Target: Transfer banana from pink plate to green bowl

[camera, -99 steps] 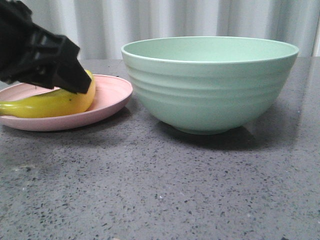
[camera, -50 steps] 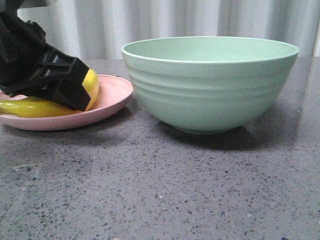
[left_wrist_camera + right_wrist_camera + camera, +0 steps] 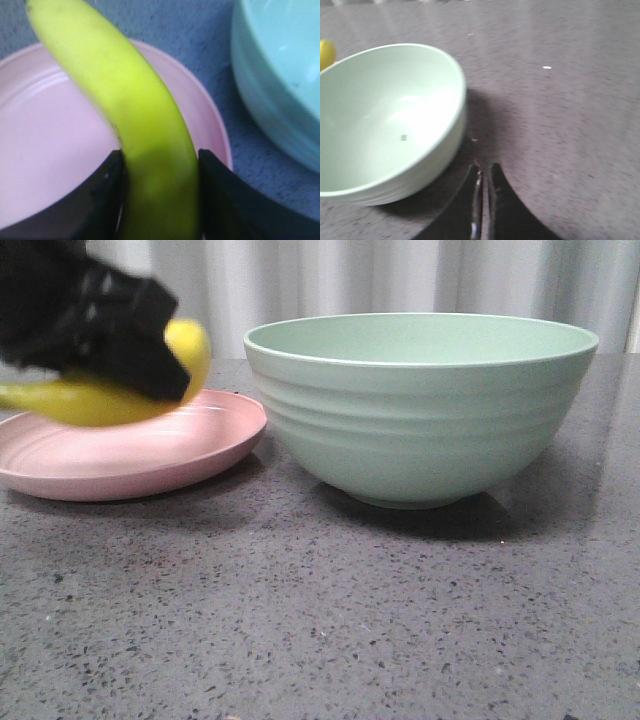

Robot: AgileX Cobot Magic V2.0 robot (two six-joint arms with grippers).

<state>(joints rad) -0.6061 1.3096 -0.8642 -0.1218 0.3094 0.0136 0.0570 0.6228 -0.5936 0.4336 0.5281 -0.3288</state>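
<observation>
Above the pink plate (image 3: 130,455), at the far left, the left gripper (image 3: 159,197) clamps the banana (image 3: 95,400) across its thicker part, holding it clear of the plate, presumably so it can pass over the tall rim beside it. To the right stands the green bowl (image 3: 420,405), empty and near the plate. Beyond it the right gripper (image 3: 482,200) hangs idle over the table (image 3: 320,620), its fingers nearly together and holding nothing.
</observation>
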